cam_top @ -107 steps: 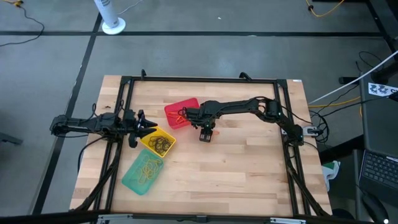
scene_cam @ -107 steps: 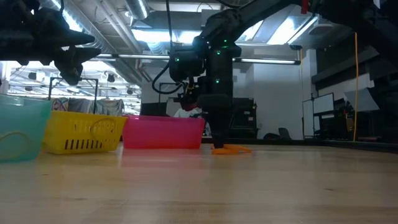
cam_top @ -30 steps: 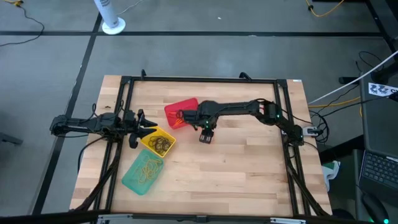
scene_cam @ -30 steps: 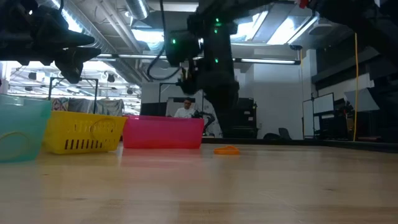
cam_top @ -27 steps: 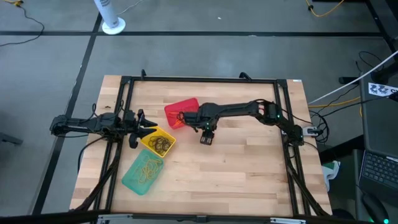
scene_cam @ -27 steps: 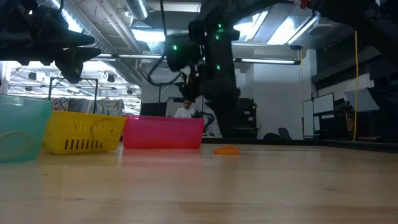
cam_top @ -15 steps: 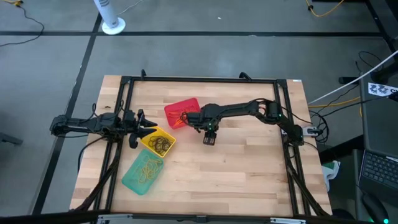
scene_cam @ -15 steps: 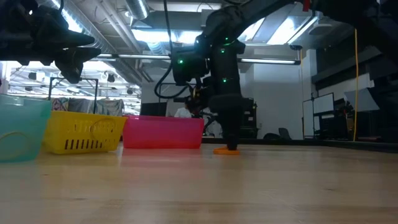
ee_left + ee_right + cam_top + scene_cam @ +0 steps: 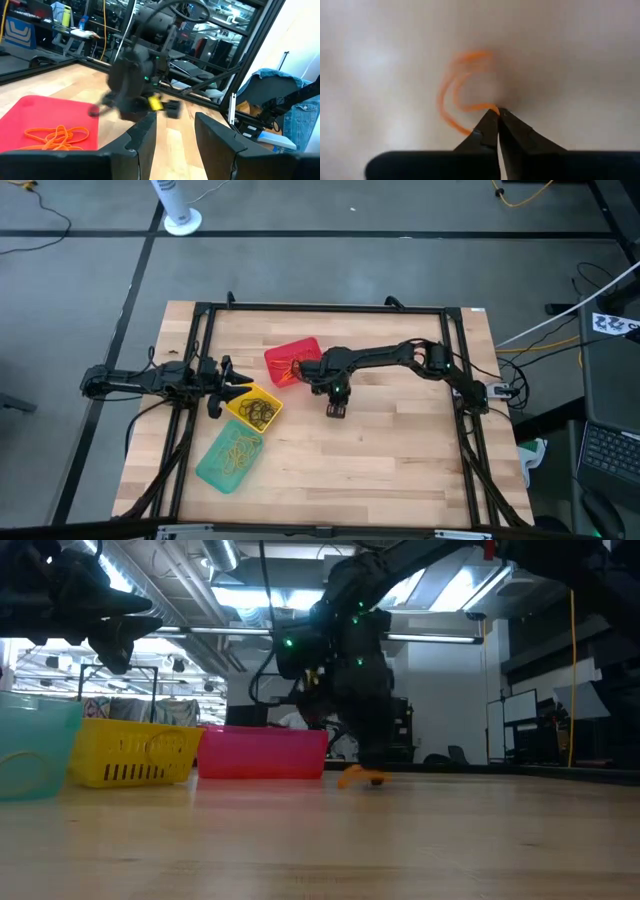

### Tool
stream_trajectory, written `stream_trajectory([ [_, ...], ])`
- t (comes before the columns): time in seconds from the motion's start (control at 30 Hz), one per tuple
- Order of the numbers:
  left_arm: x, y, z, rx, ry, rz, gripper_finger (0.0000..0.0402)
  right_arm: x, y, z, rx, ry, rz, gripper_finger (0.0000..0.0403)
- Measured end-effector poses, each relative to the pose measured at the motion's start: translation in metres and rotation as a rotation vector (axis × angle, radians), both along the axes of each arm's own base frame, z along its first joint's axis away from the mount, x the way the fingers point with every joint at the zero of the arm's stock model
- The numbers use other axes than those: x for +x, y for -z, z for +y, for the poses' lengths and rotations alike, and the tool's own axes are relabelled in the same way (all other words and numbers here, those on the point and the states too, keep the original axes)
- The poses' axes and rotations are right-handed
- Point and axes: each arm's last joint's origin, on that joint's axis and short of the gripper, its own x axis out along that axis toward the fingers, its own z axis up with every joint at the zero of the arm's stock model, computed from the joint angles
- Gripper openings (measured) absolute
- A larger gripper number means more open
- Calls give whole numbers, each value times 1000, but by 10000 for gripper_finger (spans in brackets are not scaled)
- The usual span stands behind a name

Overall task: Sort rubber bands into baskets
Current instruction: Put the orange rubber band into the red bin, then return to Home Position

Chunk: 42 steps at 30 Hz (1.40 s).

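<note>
While the left gripper (image 9: 222, 385) waits at the table's left side beside the yellow basket (image 9: 256, 408), its jaws standing apart, the high view shows the right gripper (image 9: 336, 410) reaching down onto the wooden table (image 9: 400, 460) just beside the red basket (image 9: 288, 361), with the teal basket (image 9: 230, 456) nearer the front edge. From the low view, the right gripper (image 9: 372, 776) touches the boards with an orange rubber band (image 9: 352, 776) at its tip, to the right of the red basket (image 9: 262, 754), the yellow basket (image 9: 133, 752) and the teal basket (image 9: 38, 758). The left wrist view looks past its own parted fingers (image 9: 144, 134) at orange bands lying in the red basket (image 9: 30, 112). The right wrist view shows the jaws pinched shut on the edge of the orange rubber band (image 9: 455, 100), most of the loop lying free. To do this well, I would lift slowly and straight up, since the pinch looks thin and the band could slip. The tabletop is pale planks inside a black frame; beyond lie grey floor, cables and a white fan base (image 9: 182, 220).
</note>
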Motion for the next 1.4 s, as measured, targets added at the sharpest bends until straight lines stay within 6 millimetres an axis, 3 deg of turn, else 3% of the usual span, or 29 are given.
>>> stream_trajectory([
  [0.23, 0, 0, 0, 0, 0, 0, 131, 19, -41, 8, 216, -11, -139, 6],
  [0.37, 0, 0, 0, 0, 0, 0, 131, 33, -75, 9, 223, -35, -278, 4],
  [0.47, 0, 0, 0, 0, 0, 0, 131, 42, -102, 8, 170, -50, -396, 3],
  [0.63, 0, 0, 0, 0, 0, 0, 131, 57, -134, -4, -133, -50, -612, 4],
  [0.77, 0, 0, 0, 0, 0, 0, 131, 67, -143, -9, -338, -12, -728, 2],
  [0.97, 0, 0, 0, 0, 0, 0, 131, 77, -146, -13, -487, -29, -818, 16],
  [1.4, 0, 0, 0, 0, 0, 0, 131, 75, -141, -43, -720, 67, -741, 136],
])
